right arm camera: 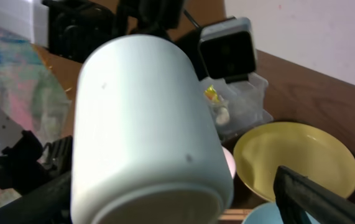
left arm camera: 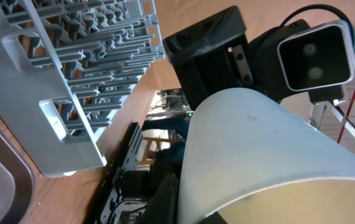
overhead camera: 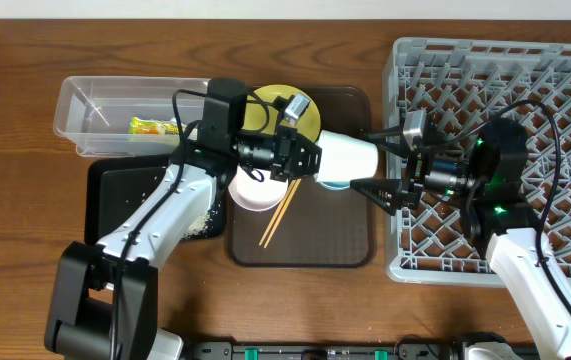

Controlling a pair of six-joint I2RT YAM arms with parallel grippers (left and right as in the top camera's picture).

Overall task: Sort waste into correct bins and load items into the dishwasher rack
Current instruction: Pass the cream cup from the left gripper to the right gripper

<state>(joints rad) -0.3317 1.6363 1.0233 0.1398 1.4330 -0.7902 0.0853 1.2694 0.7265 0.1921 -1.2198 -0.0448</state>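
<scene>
pale green cup (overhead camera: 350,155), smooth, lying sideways mid-frame, clamped in the left gripper (overhead camera: 310,158); right gripper (overhead camera: 377,163) splayed wide at its base.

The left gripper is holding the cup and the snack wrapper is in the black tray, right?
Not quite. The snack wrapper lies in the clear tub, not the black tray; the overhead view shows it. The left gripper does hold the cup.

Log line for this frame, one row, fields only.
phase: likely cup handover | left gripper: shut on cup, above brown tray | right gripper: open around cup base | wrapper: in clear tub
</scene>
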